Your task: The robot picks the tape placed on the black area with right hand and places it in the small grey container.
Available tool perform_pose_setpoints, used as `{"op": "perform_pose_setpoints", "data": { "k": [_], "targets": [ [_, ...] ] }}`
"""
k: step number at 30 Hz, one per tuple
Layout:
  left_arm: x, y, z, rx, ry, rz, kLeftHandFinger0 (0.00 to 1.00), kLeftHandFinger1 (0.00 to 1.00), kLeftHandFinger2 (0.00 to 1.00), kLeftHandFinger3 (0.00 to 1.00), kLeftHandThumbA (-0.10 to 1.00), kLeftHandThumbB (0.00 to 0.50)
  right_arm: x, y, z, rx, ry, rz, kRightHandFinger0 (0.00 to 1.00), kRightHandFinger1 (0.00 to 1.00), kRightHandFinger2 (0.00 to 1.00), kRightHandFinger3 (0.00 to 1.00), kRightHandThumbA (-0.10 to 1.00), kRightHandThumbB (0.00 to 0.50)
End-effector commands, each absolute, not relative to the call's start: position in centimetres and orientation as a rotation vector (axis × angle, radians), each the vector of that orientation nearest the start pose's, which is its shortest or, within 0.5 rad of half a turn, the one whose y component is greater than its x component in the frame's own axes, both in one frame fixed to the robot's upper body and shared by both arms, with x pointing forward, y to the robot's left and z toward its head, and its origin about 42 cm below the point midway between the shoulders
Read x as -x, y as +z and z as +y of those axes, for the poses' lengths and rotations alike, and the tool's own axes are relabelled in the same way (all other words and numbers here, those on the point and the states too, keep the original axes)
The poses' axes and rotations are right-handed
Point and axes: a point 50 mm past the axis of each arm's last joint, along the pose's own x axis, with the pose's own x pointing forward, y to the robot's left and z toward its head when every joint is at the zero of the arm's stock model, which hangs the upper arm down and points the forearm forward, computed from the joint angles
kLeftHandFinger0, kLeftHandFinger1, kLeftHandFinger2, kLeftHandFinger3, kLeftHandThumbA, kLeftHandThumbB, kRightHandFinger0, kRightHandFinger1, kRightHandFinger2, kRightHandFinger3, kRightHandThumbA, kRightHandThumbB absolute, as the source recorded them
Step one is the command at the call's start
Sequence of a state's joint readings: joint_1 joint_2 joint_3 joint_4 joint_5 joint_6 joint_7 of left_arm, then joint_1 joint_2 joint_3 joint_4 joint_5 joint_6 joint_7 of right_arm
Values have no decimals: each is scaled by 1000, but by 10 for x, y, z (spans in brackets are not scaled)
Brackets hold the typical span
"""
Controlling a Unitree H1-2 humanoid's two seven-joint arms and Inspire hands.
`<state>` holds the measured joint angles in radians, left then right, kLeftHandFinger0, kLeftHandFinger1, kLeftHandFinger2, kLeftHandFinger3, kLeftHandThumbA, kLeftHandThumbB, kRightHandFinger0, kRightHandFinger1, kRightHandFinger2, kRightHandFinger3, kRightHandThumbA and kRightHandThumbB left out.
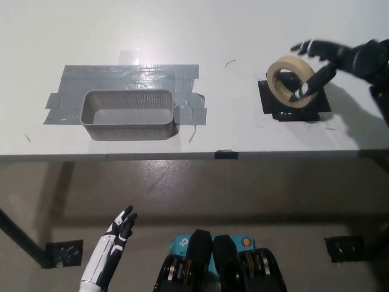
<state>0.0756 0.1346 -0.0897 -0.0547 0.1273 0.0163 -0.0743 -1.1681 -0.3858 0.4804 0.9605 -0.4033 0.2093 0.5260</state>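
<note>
Right hand (331, 61) at upper right, fingers spread around the tape (292, 82), which sits tilted on the black area (273, 109), not gripped yet. Grey container (129, 114) left-centre, standing on a patch of grey tape. Left hand (121, 228) idles lower left, fingers loosely apart.

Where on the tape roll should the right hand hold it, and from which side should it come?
Judging by its pose, grip the tape roll across its raised rim, one finger in the open core. It stands tilted on the black area, so the right hand, open beside it, should come from above right.
</note>
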Motion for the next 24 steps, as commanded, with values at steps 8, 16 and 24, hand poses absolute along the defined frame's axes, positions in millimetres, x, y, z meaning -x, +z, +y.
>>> {"op": "perform_pose_setpoints", "data": {
  "k": [8,16,24],
  "targets": [
    [-260,97,232,-257,-155,6,1000,1000,1000,1000,981,2,-600,373,-218,1247,297,177,1000,1000,1000,1000,965,500],
    [-261,98,233,-243,-157,-2,1000,1000,1000,1000,966,0,-602,376,-208,1225,215,73,1000,1000,1000,1000,875,493],
    [-261,98,229,-244,-158,-13,981,1000,1000,1000,973,8,-596,317,-199,1307,208,13,194,316,411,585,-7,298]
  ]
}}
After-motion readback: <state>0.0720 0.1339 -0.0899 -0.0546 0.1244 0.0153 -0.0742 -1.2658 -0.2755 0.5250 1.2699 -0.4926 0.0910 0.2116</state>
